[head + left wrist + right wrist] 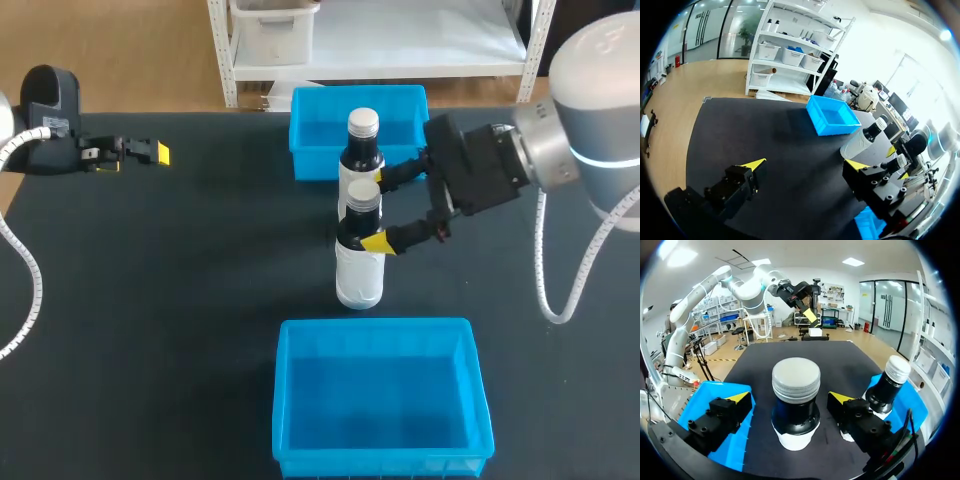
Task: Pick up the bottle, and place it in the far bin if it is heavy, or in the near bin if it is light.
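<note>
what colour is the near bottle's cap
The cap is silvery white; the right wrist view shows it best.

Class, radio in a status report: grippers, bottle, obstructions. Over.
Left gripper open, parked aside. Right gripper open, straddling near bottle at its neck. Second bottle standing close behind it.

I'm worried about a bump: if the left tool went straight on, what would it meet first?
Probably the bare table top, short of the far bin: the left tool slants down at the table, though its height is unclear.
</note>
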Action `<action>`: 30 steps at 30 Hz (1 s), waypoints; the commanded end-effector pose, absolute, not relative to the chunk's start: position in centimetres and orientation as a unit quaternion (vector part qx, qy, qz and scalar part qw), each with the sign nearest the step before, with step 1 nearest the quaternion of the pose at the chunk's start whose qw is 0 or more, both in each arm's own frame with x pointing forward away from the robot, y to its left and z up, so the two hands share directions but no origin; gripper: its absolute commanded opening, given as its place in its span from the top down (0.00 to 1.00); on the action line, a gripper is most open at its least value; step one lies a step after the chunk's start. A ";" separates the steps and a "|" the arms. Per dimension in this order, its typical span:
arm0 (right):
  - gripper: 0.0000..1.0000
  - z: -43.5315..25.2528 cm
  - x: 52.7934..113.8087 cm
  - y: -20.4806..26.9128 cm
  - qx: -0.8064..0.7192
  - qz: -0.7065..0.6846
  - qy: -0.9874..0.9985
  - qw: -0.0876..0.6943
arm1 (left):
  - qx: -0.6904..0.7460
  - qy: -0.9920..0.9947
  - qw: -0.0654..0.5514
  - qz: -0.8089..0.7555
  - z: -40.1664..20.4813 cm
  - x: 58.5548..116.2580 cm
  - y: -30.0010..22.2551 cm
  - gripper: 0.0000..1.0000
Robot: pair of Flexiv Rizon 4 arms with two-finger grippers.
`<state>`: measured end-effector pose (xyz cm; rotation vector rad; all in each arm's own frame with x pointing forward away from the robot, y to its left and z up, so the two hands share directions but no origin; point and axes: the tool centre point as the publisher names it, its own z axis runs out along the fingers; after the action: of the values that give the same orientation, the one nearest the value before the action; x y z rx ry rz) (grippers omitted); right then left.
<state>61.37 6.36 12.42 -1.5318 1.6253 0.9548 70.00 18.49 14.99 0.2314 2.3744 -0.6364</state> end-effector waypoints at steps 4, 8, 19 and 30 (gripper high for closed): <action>0.00 11.9 62.0 7.1 -0.590 0.375 0.625 0.348 | 0.088 0.908 0.330 -0.243 15.0 70.0 18.5 0.00; 0.00 11.9 62.2 7.4 -0.589 0.375 0.626 0.348 | 0.088 0.908 0.330 -0.243 15.0 70.0 18.5 0.00; 0.07 11.4 62.3 7.7 -0.586 0.378 0.631 0.341 | 0.088 0.908 0.330 -0.243 15.0 70.0 18.5 0.00; 0.51 11.6 62.4 7.6 -0.585 0.378 0.629 0.345 | 0.088 0.908 0.330 -0.243 15.0 70.0 18.5 0.00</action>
<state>62.37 7.65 11.60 -1.5200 1.6369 0.9799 70.00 18.50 14.99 0.2314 2.3744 -0.6364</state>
